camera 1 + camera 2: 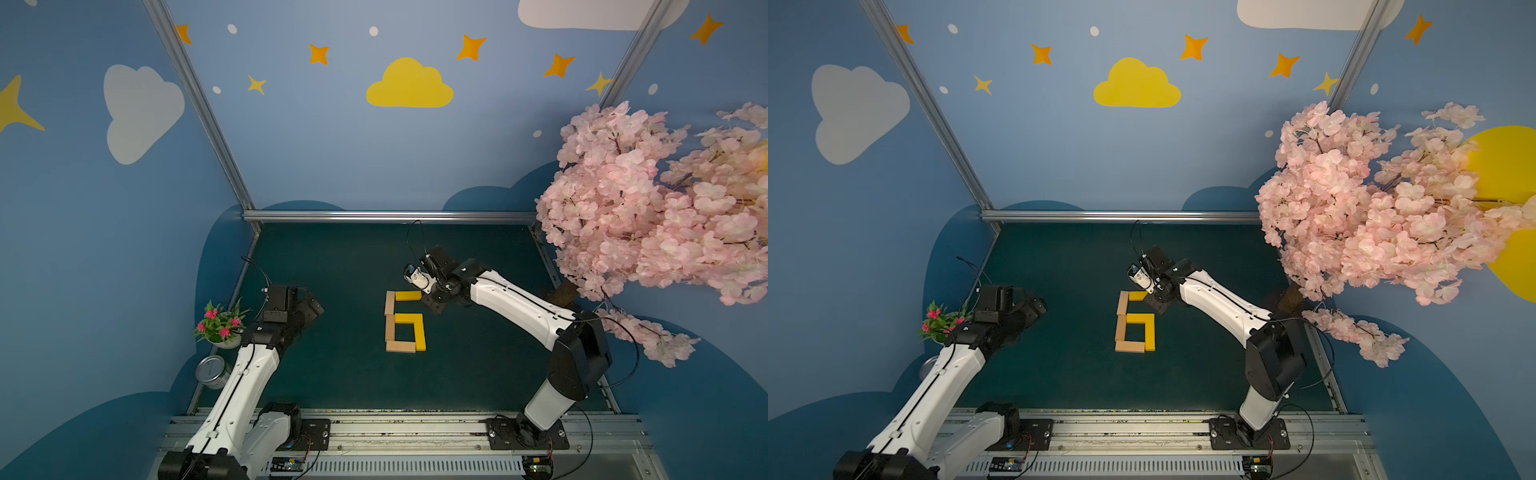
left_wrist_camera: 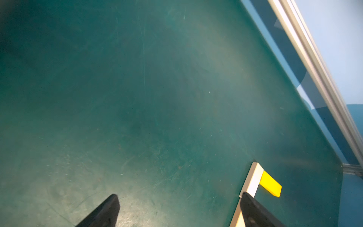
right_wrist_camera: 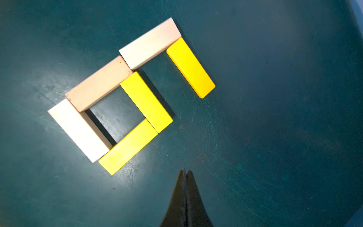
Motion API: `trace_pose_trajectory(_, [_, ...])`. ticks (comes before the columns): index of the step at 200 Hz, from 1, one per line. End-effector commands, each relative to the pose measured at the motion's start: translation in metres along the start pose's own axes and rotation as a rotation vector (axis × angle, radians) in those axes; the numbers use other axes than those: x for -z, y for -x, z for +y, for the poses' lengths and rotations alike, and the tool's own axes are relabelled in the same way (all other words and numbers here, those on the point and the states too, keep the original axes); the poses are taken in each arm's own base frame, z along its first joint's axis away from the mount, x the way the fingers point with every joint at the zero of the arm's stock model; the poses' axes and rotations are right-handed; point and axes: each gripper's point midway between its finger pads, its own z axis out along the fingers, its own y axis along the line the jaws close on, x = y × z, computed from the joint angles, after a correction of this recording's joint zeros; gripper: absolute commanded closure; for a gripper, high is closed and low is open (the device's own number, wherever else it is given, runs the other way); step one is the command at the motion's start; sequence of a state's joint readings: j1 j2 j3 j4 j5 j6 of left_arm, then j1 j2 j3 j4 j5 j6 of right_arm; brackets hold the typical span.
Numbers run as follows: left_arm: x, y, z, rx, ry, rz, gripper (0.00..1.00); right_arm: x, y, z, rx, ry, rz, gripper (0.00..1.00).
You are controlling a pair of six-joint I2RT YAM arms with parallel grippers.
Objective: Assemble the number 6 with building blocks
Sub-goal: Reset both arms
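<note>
Dark green matting (image 1: 332, 374) is seen under both arms. Nearest, the left pincer (image 2: 179, 195) is spread wide and empty, well apart from the number 6 (image 1: 408, 318). Farther off, the right pincer (image 3: 185, 174) is pressed shut on nothing, just beside the top yellow bar (image 3: 190, 67). All six building blocks (image 3: 98, 84) appear placed; a clean withdrawal seems called for. Only the right wrist view shows bare mat between pincer and bars.

Open desk (image 1: 332, 257) stretches ahead of my spread left fingers (image 2: 106, 212) and around my closed right fingers (image 3: 177, 204). The number 6 (image 1: 405, 322) lies between the two sets, nearer the right. A potted plant (image 1: 220, 324) and tin (image 1: 212, 371) stand behind my left fingers; blossom branches (image 1: 648, 216) overhang behind my right fingers.
</note>
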State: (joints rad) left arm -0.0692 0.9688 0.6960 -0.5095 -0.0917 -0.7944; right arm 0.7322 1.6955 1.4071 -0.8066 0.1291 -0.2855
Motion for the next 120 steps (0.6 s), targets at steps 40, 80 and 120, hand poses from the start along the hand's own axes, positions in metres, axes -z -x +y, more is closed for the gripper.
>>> trace_pose_trajectory(40, [-0.021, -0.02, -0.02, -0.025, -0.053, 0.068, 0.03, -0.01, -0.034, 0.003, -0.068, 0.001, 0.101, 1.0])
trace_pose_trajectory(80, [-0.019, 0.012, -0.068, -0.144, -0.149, 0.022, 0.01, 0.019, -0.022, -0.031, -0.184, -0.043, -0.021, 0.62])
trace_pose_trajectory(120, [-0.001, 0.071, -0.136, -0.271, -0.271, -0.072, 0.0, 0.072, -0.019, -0.094, -0.43, -0.09, -0.219, 0.29])
